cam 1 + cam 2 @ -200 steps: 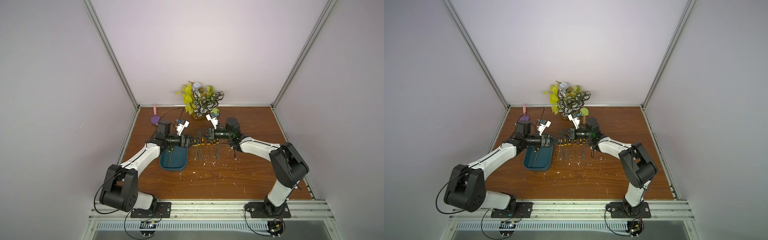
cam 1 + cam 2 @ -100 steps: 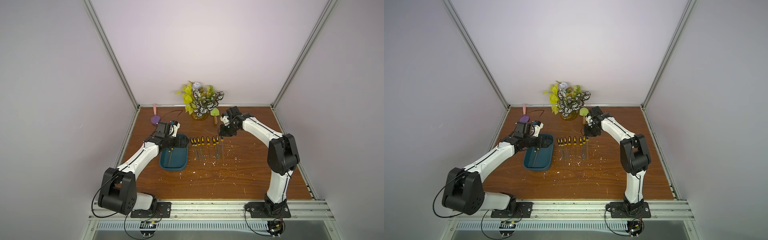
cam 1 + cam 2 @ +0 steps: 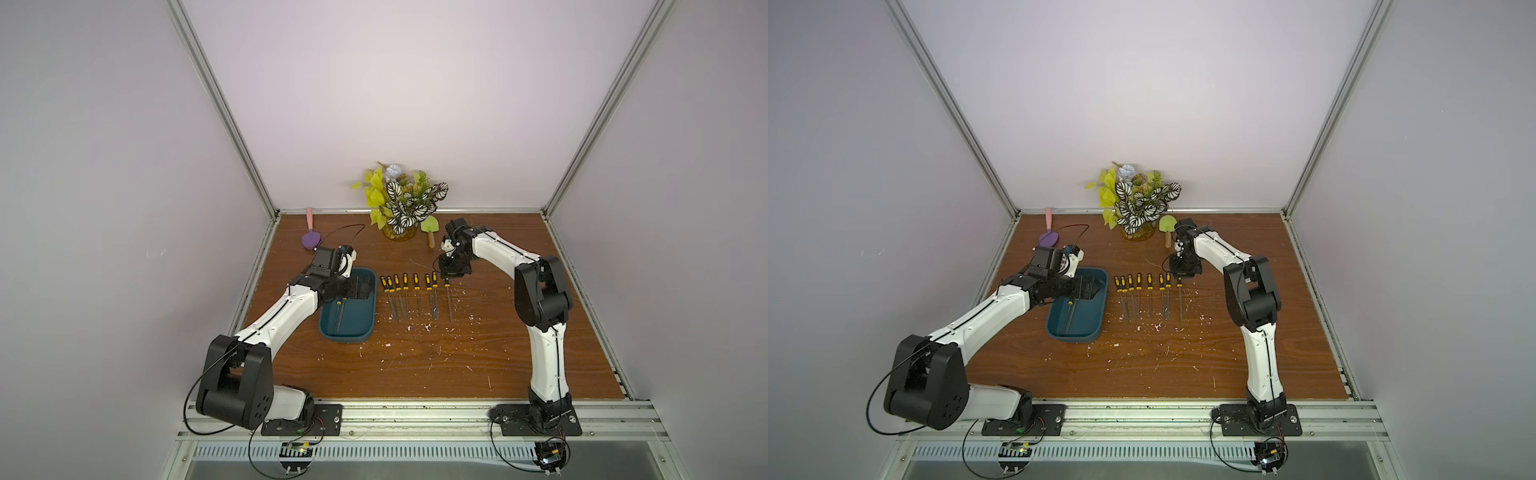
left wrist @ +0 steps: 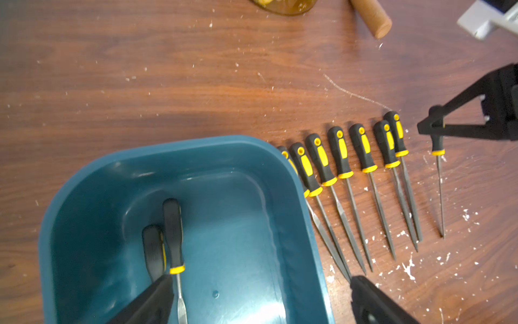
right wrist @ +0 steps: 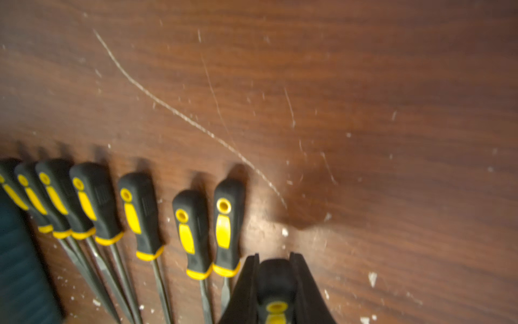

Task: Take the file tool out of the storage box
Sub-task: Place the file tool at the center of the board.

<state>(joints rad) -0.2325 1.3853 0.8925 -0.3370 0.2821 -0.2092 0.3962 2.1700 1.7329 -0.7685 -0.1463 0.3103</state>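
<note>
Wood desk (image 3: 415,365), flecked white: nearest us the box (image 4: 182,157) still keeps two files (image 4: 173,232), and our left hand (image 4: 260,283) hangs wide over them. Beyond, our right hand (image 5: 274,262) pinches a file (image 4: 437,146) by its handle, jaws narrow, laying it at the end of the row (image 4: 340,151). A second ago both hands met above that row; now they have parted, so we judge one more file is out.

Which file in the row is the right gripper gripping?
The end file farthest from the storage box, lying apart from the other files; the right gripper clamps it.
</note>
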